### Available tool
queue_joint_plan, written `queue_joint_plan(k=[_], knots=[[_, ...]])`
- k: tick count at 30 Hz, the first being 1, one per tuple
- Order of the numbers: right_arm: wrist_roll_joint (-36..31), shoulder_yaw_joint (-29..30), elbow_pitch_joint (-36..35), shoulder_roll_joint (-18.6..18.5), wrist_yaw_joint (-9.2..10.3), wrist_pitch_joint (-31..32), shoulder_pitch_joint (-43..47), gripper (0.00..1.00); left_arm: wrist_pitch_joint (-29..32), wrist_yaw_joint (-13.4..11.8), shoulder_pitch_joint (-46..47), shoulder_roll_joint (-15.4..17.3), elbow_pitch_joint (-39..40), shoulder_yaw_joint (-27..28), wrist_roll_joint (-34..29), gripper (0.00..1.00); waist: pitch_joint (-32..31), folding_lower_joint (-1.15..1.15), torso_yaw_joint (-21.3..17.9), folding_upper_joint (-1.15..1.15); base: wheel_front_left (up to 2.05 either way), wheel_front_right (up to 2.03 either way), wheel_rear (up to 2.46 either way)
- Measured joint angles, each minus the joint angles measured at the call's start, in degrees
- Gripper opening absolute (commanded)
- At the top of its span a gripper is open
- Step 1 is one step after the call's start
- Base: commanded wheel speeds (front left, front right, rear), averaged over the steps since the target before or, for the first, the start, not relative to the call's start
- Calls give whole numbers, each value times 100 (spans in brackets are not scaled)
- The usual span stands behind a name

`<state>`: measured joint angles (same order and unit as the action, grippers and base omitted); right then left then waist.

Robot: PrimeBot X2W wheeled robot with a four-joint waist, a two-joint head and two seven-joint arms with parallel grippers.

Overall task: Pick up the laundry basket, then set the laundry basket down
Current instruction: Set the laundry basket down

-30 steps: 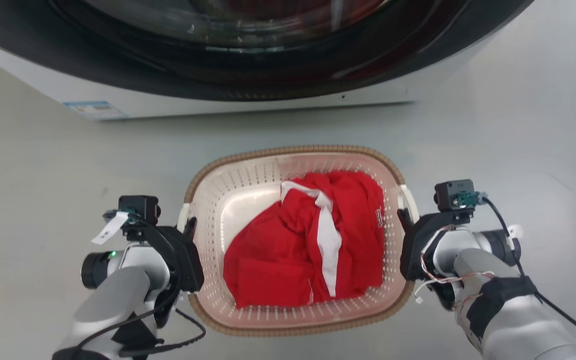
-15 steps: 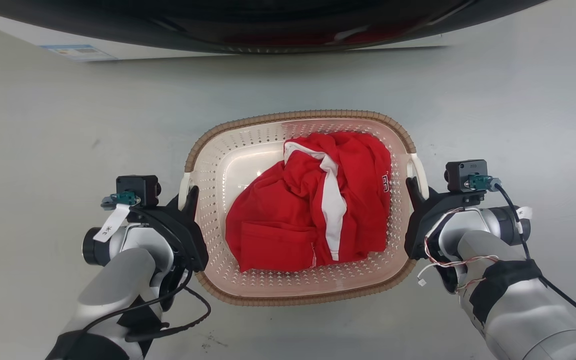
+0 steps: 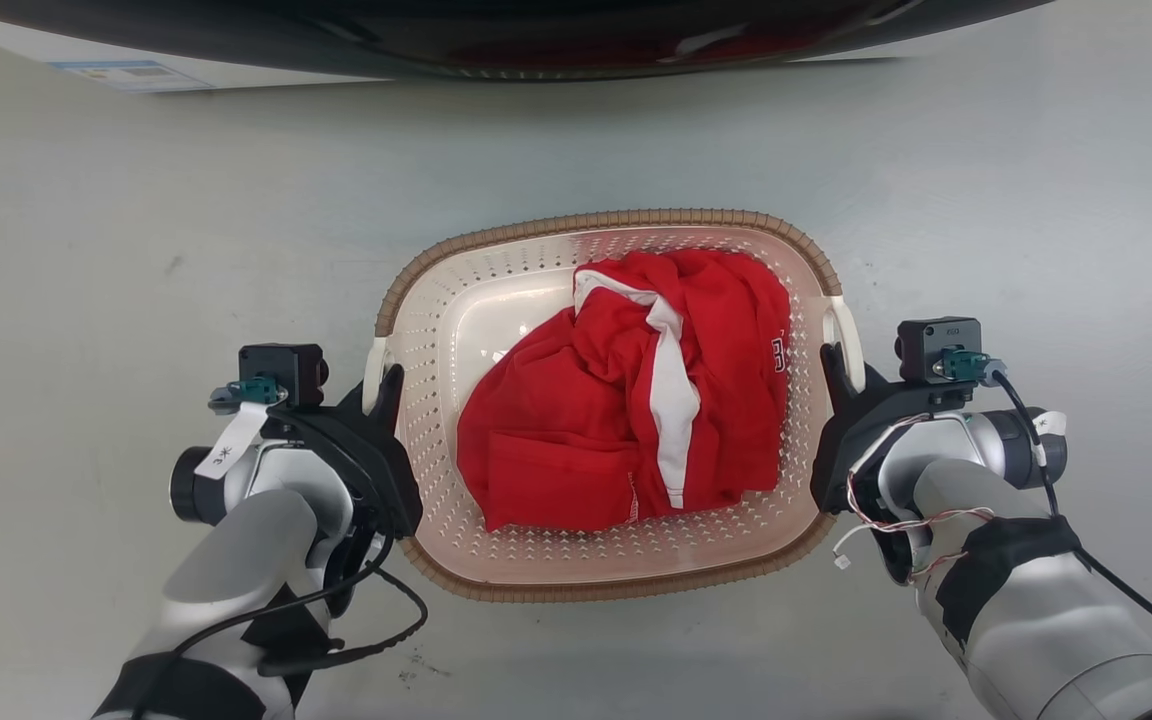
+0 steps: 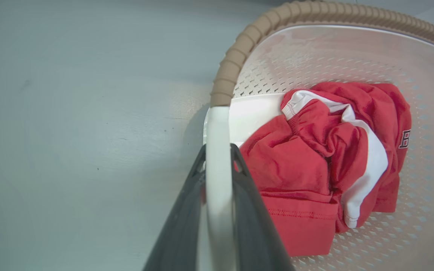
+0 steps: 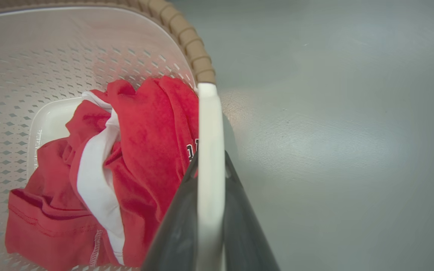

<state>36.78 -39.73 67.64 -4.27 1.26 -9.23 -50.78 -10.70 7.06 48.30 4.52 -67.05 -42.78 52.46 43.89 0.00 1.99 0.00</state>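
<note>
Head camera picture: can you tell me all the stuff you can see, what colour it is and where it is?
laundry basket: one, cream with holes, brown rim, two white side handles; middle of the head view, between the two grippers
red garment: one, red with a white stripe; crumpled inside the basket
washer: one, white body with a dark round door; along the top edge
sticker: one, blue and white; on the washer, upper left
floor: one, pale grey; all around the basket
left gripper: one, black fingers on a silver arm; shut on the basket's left handle
right gripper: one, black fingers on a silver arm; shut on the basket's right handle
</note>
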Motion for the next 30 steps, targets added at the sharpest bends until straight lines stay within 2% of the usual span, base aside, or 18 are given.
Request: queue_joint_plan(k=[5,6,7,8,9,10,17,30], knots=[[8,7,45,16,-1,-47,0,0,1,0,23,-11,-19,-22,33,0,8,0,0,0,0,0,0],[8,-1,51,16,-20,-52,-1,0,2,0,33,-12,-16,-30,40,25,8,0,2,0,0,0,0],[8,-1,51,16,-20,-52,-1,24,2,0,33,-12,-16,-30,40,48,8,0,2,0,0,0,0],[8,-9,52,14,-42,-54,-3,51,10,2,41,-11,-10,-33,45,48,8,0,6,0,0,0,0],[7,-26,58,12,-63,-71,-4,96,10,9,51,-11,2,-35,55,48,6,0,11,0,0,0,0],[7,-32,65,5,-82,-78,-4,100,30,8,57,-11,15,-47,60,100,4,0,16,0,0,0,0],[5,-93,86,-7,-286,-114,-12,100,52,45,57,-23,79,-100,120,100,-78,0,53,0,0,0,0],[4,-178,170,13,-464,-285,178,100,25,45,-328,155,75,-208,194,100,-634,0,41,0,0,0,0]])
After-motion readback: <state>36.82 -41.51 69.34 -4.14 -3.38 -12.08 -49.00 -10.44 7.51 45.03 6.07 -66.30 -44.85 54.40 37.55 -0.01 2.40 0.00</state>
